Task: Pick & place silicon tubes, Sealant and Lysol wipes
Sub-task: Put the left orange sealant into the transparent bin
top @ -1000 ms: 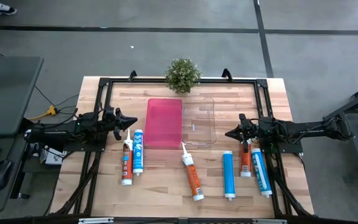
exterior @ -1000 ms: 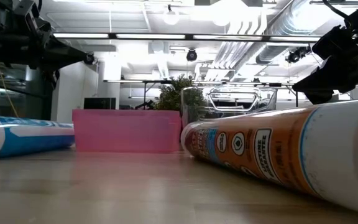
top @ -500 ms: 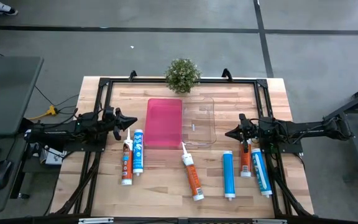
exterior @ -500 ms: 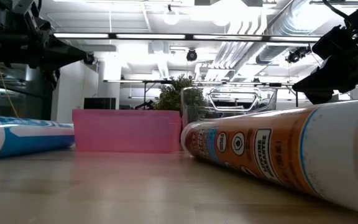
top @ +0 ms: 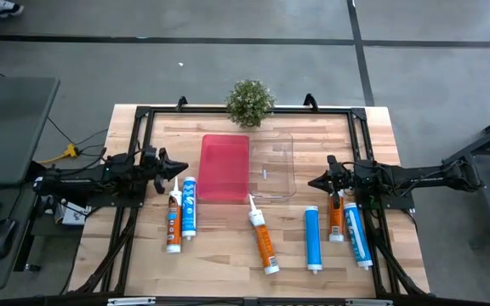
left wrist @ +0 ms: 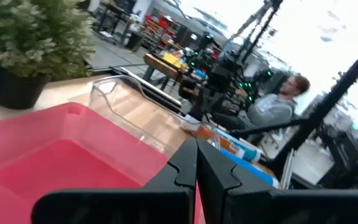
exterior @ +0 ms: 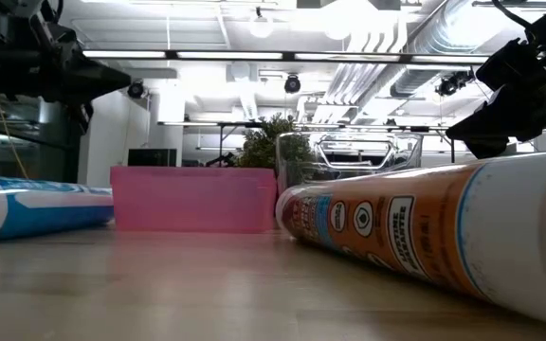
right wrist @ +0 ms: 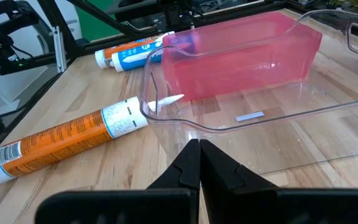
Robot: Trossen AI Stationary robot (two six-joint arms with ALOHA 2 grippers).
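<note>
Wooden table (top: 228, 255), pink bin (top: 225, 167), both tools shut, empty

My tabletop (top: 228, 255) shows pale planked wood with a soft sheen. The pink bin (right wrist: 241, 53) looks like translucent glossy plastic, the clear tray (right wrist: 303, 118) glassy-smooth plastic. The orange tube (right wrist: 61, 140) carries a slick printed label.

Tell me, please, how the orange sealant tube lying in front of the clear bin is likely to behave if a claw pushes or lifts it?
The orange sealant tube is a round cylinder lying on its side, so a sideways push would probably roll it. Its label looks glossy, so it may slip. The thin white nozzle touches the clear bin and could catch there.
</note>
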